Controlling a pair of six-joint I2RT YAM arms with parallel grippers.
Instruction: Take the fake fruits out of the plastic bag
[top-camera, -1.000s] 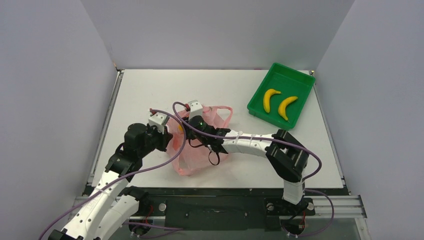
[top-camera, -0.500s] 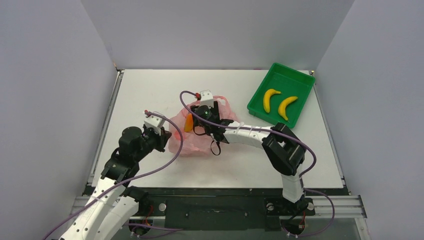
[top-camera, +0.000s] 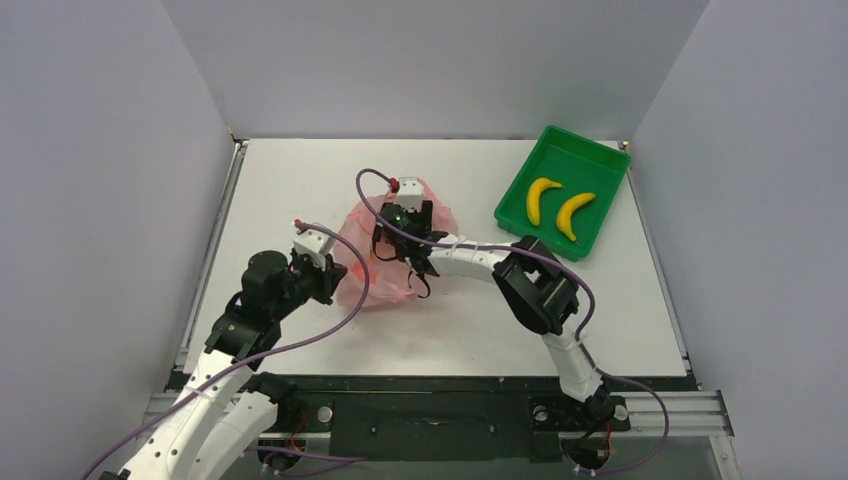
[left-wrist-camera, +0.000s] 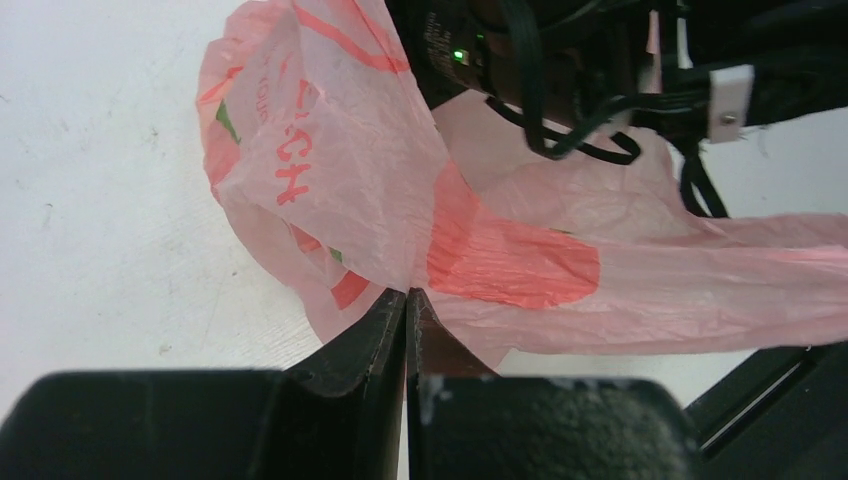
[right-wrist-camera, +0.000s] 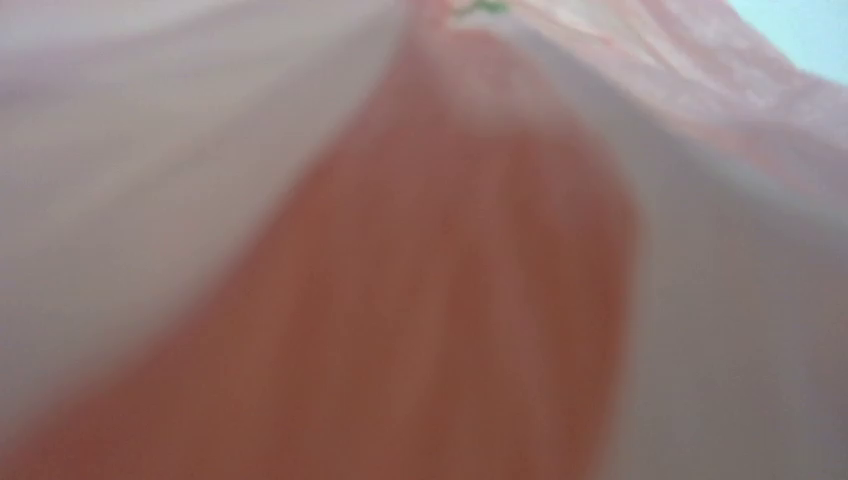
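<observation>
The plastic bag (top-camera: 372, 272) lies crumpled, thin and pink, at the table's middle. My left gripper (left-wrist-camera: 408, 292) is shut on a fold of its film at the bag's left edge (top-camera: 335, 272). My right gripper (top-camera: 392, 240) is pushed into the bag from the right, and its fingers are buried in the film. The right wrist view shows only blurred pink and orange-red film of the plastic bag (right-wrist-camera: 300, 150) against the lens. Two fake fruits, yellow bananas (top-camera: 541, 200) (top-camera: 573, 214), lie side by side in the green tray.
The green tray (top-camera: 592, 165) sits at the back right, angled toward the corner. Grey walls close the table on three sides. My right arm's black cables (left-wrist-camera: 590, 120) hang over the bag's near side.
My right gripper has gone back, deeper into the bag. The bag has bunched up toward the back. An orange piece seen half a second ago no longer shows.
</observation>
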